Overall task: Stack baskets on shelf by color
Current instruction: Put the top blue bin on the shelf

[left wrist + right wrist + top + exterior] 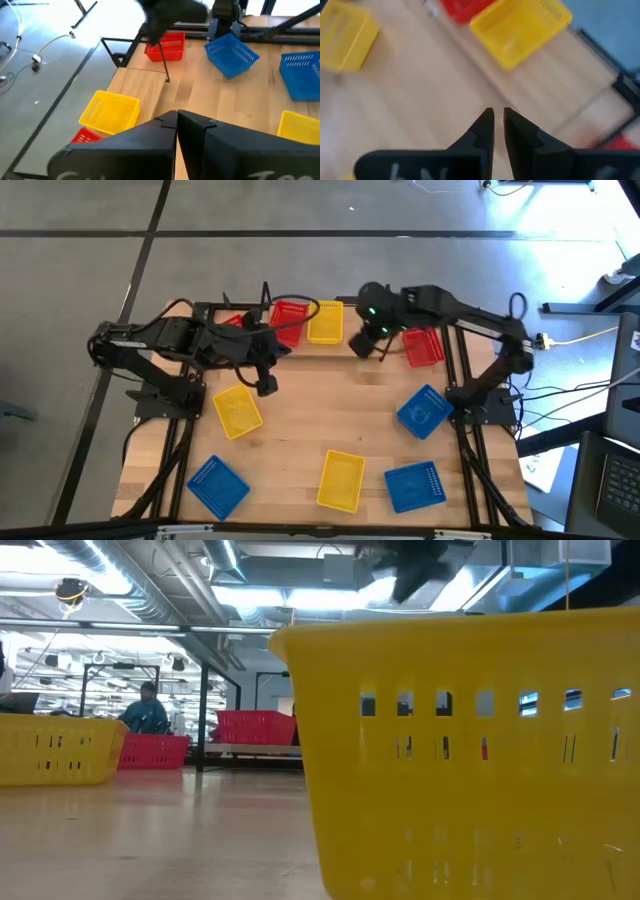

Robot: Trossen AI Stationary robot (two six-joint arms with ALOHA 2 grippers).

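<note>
Your right gripper point(378, 348) hangs over the far middle of the wooden tabletop point(330, 405), just on the near side of the narrow light-wood shelf point(350, 340). In the right wrist view its two dark fingers point(481, 131) stand almost pressed together, with only a thin slit between them and nothing held. Your left gripper point(266, 384) hovers near the far left of the table, its fingers point(165, 125) likewise nearly closed and empty.

On the shelf you already have a red perforated plastic basket point(289, 318) and, touching it on the right, a yellow perforated plastic basket point(325, 320). A second red mesh basket point(424, 346) sits tilted at the shelf's right end, just beside the right gripper and on its outer side; its long axis runs roughly from the far edge towards you. The likely next pick is a blue basket on the right side of the table, and the right arm is clearly the nearer one.

For the left arm, the closest loose item is the yellow mesh basket on the left point(238, 410), lying just nearer to you than the gripper, long axis slanted.

Farther off, at the near edge, lie a blue basket at the left corner point(217, 485), another yellow basket point(341, 479) and one blue basket on the right point(415, 484), with another blue one midway up the right side.
</note>
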